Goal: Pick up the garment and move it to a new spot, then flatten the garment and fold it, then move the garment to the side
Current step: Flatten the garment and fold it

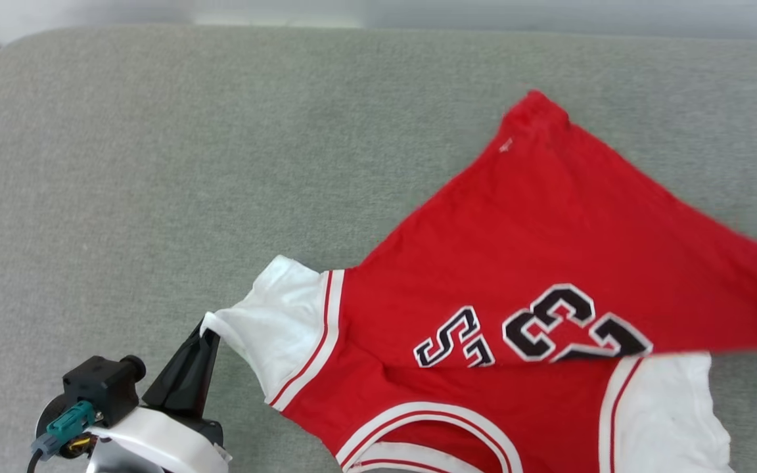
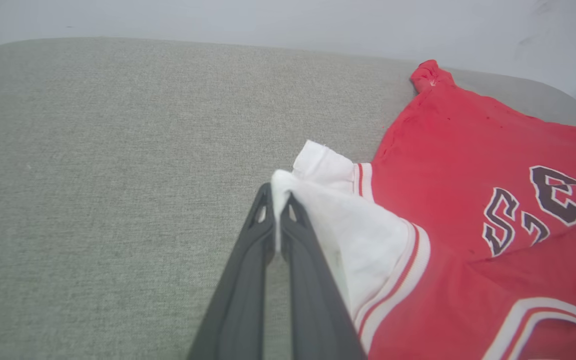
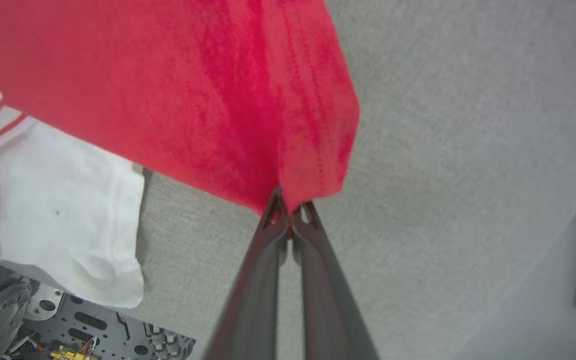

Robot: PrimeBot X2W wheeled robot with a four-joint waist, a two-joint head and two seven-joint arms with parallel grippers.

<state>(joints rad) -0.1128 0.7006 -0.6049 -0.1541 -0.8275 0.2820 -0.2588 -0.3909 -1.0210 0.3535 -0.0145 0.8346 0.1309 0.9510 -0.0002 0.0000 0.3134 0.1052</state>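
Garment [image 1: 549, 230] print partly hidden by fold

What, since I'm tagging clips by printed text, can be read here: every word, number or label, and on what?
"S": black, white-outlined print on the red jersey T-shirt, upside down in the head view; the fragment beside it is unreadable.
"23": larger print on the same shirt, upside down, its edge cut by a fold.
Nothing else is legible.

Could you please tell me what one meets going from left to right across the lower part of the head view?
left gripper → white sleeve that it pinches → black letter S → black number print → other white sleeve
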